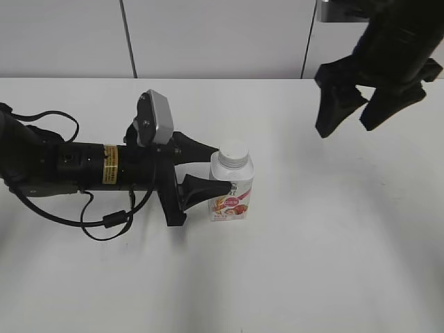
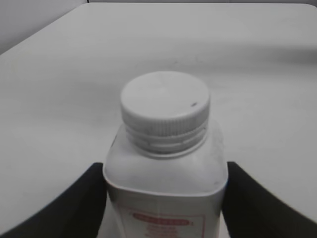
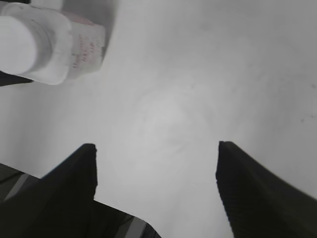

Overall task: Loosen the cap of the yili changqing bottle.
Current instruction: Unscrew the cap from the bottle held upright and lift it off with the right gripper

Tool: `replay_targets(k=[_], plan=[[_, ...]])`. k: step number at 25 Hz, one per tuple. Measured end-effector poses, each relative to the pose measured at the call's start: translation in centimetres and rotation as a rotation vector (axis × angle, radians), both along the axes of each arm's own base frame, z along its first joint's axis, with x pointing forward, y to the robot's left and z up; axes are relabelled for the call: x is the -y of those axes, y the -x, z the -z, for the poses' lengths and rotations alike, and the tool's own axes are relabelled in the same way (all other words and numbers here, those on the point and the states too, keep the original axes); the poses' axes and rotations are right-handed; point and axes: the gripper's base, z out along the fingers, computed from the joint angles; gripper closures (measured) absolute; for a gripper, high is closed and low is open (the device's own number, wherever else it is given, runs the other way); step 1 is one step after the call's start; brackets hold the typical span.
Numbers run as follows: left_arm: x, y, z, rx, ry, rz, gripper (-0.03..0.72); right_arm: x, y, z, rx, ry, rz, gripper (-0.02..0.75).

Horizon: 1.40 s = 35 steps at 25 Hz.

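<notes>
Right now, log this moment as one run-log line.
left gripper: shut on bottle body | right gripper: open, raised, apart from bottle | cap: on, untouched | table: bottle upright

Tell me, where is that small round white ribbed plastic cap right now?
In the exterior view the small round white ribbed plastic cap sits atop the squat white bottle with the pink-red label near the table's middle, with the left gripper around the bottle's body.

The cap (image 2: 165, 106) looks like matt white plastic with ribbed sides. The bottle (image 2: 166, 188) is smooth white plastic. The bench (image 1: 333, 263) is matt white.
</notes>
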Motion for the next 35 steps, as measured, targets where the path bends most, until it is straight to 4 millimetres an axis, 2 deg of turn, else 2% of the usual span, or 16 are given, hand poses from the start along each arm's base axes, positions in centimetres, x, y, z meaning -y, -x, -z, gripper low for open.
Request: replay_targets(k=[7,16,19,24,30,35], plan=[[-0.1,0.0,0.0,0.002,-0.021,-0.002,0.265,-4.9,-0.3,0.4,0.010,-0.013,-0.097,0.152],[-0.1,0.0,0.1,0.002,-0.031,-0.001,0.276,-9.1,-1.0,1.4,0.013,-0.027,-0.164,0.153],[-0.1,0.0,0.1,0.002,-0.031,-0.001,0.276,-10.1,-1.3,1.9,0.010,-0.029,-0.172,0.181],[-0.1,0.0,0.1,0.002,-0.033,-0.001,0.277,-11.2,-1.7,2.5,0.001,-0.040,-0.176,0.209],[-0.1,0.0,0.1,0.002,-0.033,-0.001,0.279,-11.6,-2.2,4.7,-0.043,-0.016,-0.172,0.214],[-0.1,0.0,0.1,0.002,-0.033,-0.001,0.279,-11.6,-2.3,4.8,-0.041,-0.017,-0.169,0.214]])
